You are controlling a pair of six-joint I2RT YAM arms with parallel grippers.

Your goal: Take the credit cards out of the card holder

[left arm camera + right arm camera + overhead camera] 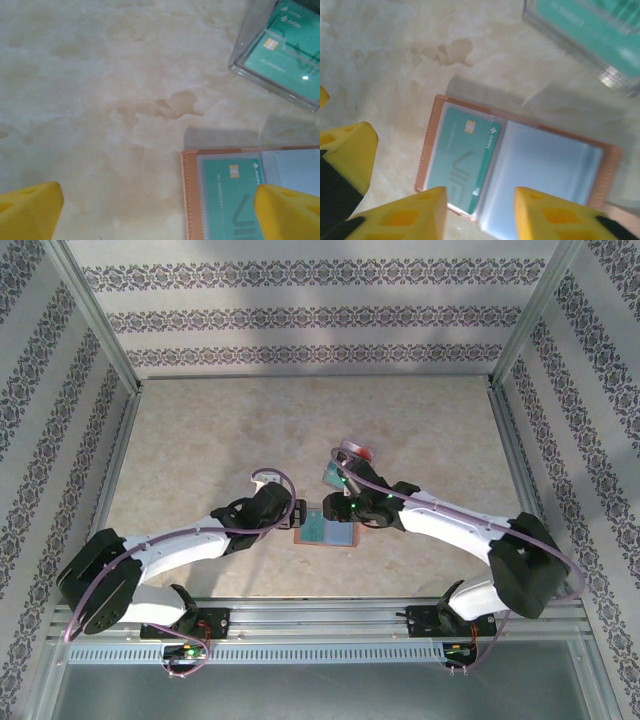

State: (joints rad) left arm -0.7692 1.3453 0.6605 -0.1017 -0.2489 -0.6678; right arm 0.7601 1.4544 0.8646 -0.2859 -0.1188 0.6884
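Looking at the card holder (545, 170) spread open and flat on the tabletop (100, 100), a bit toward 6 o'clock of middle from above. Can see one teal credit card (465, 160) tucked under the clear sleeve on its 9 o'clock half, plain grey-blue panel on the 3 o'clock half. Also spotting a clear plastic tray (270, 82) at 1 o'clock of the holder, near but apart, with more teal cards (290, 55) inside. Got the left pincer (157, 200) released, yellow fingers wide, straddling the holder's 9 o'clock edge. Got the right pincer (480, 205) roughly half-spread over the 6 o'clock edge in its wrist view, nothing visibly pinched.
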